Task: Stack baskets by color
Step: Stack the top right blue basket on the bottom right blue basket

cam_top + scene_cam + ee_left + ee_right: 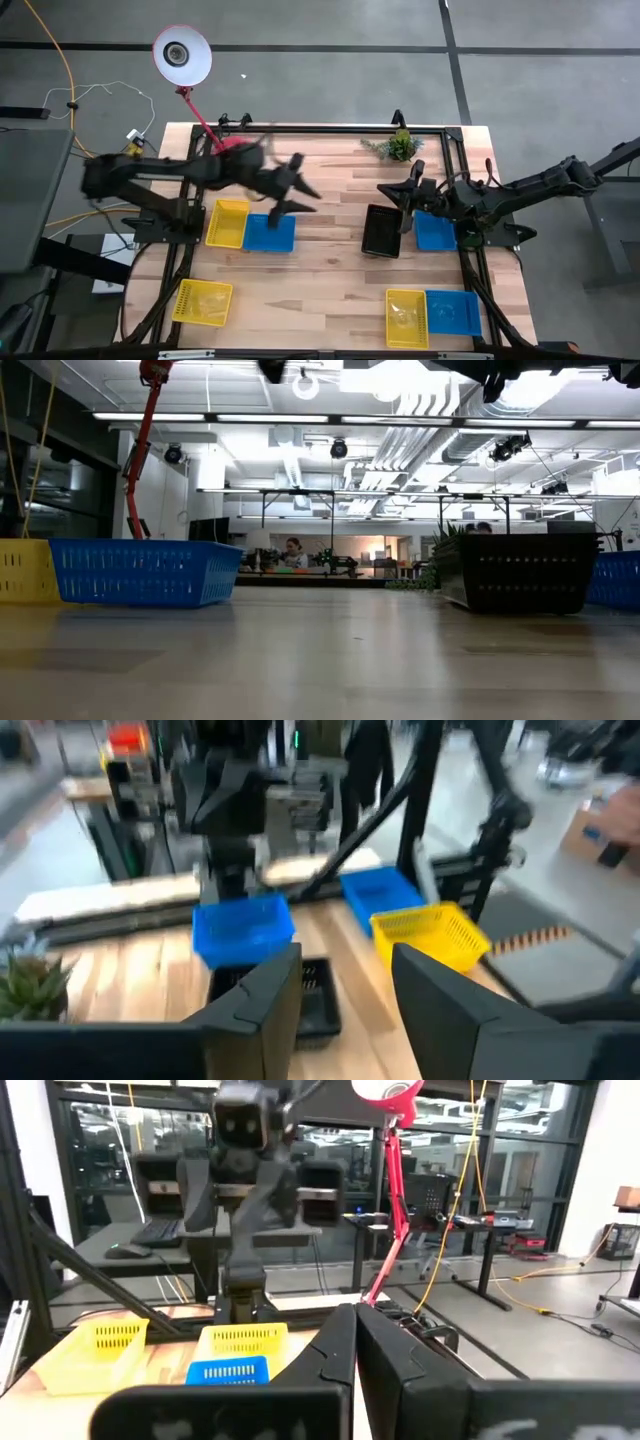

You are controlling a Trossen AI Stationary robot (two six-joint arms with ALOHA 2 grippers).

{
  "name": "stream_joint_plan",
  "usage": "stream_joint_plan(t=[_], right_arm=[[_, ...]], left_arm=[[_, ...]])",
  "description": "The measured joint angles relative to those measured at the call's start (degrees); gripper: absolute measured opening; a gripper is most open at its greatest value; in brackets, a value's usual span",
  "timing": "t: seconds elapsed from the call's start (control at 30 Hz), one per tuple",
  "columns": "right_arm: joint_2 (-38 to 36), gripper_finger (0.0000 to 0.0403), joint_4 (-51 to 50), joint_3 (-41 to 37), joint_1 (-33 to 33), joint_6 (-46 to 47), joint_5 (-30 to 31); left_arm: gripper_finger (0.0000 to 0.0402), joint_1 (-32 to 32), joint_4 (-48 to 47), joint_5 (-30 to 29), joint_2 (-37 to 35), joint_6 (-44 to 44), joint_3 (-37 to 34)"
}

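The left gripper [297, 185] hangs above the desk [330, 270], over the far left part, just beyond a yellow basket [227, 222] and a blue basket [270, 233] that lie side by side and touching at about nine o'clock from the desk's middle. Its fingers stand apart and hold nothing; in its wrist view the gap between them is plain.

The right gripper [408, 200] hovers at about two o'clock, its fingers pressed together and empty, above the far edge of a black basket [382, 231]. Just right of that black basket lies another blue basket [436, 231], partly under the right arm.

At seven o'clock, near the front left corner, a second yellow basket [204, 301] sits alone. At five o'clock a third yellow basket [406, 317] and a third blue basket [453, 311] lie touching.

A small green plant [398, 146] stands at the far edge, at about one o'clock. A red desk lamp [182, 55] reaches up from the far left corner.
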Motion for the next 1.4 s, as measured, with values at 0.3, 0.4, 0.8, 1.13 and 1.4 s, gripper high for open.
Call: stream_joint_plan(t=[0.3, 0.4, 0.8, 1.13, 1.4], right_arm=[[0.1, 0.0000, -0.3, 0.0, 0.0, 0.1, -1.5], [0.1, 0.0000, -0.7, 0.0, 0.0, 0.9, -1.9], [0.2, 0.0043, -5.4, 0.0, 0.0, 4.0, -1.4], [1.8, 0.0167, -12.8, 1.5, 0.4, 14.9, -3.7], [8.5, 0.0191, -38.9, 14.6, 3.1, 20.4, -3.3]], left_arm=[[0.0122, -6.6, 29.9, -10.8, -20.0, -5.7, -32.1], [0.0122, -8.3, 34.1, -14.4, -23.8, -6.7, -37.9], [0.0122, -10.1, 35.1, -22.7, -28.4, -5.1, -43.4], [0.0122, -10.1, 35.1, -20.7, -28.4, -5.7, -43.4], [0.0122, -10.1, 34.8, -20.6, -28.4, -7.0, -43.4]])
